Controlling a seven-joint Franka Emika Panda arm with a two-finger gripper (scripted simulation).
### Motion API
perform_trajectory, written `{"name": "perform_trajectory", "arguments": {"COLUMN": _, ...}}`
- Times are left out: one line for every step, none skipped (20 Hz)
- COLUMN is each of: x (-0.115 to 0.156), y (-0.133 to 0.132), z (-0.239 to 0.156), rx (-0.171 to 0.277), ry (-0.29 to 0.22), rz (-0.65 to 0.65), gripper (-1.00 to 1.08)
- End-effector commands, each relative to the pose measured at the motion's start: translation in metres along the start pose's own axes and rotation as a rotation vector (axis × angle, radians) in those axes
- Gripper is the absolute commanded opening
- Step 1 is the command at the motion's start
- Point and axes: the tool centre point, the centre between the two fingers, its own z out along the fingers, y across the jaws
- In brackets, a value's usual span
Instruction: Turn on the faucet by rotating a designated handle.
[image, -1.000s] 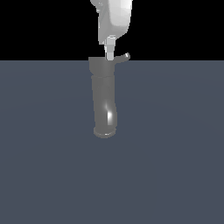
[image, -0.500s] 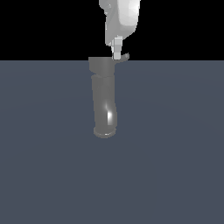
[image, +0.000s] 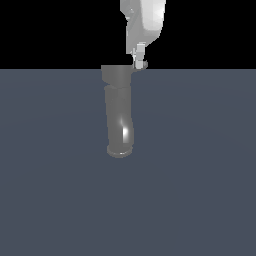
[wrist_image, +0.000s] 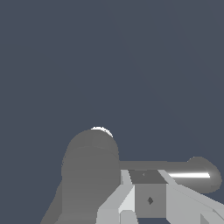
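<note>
One grey faucet (image: 119, 115) stands on the dark table (image: 200, 175), its wider cap at the far end. Its thin handle (image: 141, 67) juts toward the exterior view's right. Directly above the handle hangs the white tool (image: 139, 59); whether its jaws are open or closed, I cannot tell.

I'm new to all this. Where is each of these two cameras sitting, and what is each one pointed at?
Exterior view: off the arm, looking across the grey floor at the faucet; the white claw comes in from above at the handle.
Wrist view: rides on the arm itself, looking past the claw at the faucet's wide cap and the handle sticking out sideways.
Shared: faucet, handle and claw appear in both; whether the claw is open or shut cannot be made out.
</note>
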Motion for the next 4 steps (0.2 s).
{"name": "perform_trajectory", "arguments": {"x": 0.0259, "y": -0.0411, "z": -0.0048, "rx": 0.087, "ry": 0.012, "rz": 0.031, "gripper": -1.00}}
{"name": "perform_trajectory", "arguments": {"x": 0.0284, "y": -0.0433, "z": -0.0051, "rx": 0.087, "ry": 0.012, "rz": 0.034, "gripper": -1.00}}
{"name": "perform_trajectory", "arguments": {"x": 0.0309, "y": -0.0455, "z": -0.0054, "rx": 0.088, "ry": 0.013, "rz": 0.037, "gripper": -1.00}}
{"name": "perform_trajectory", "arguments": {"x": 0.0309, "y": -0.0455, "z": -0.0054, "rx": 0.088, "ry": 0.013, "rz": 0.037, "gripper": -1.00}}
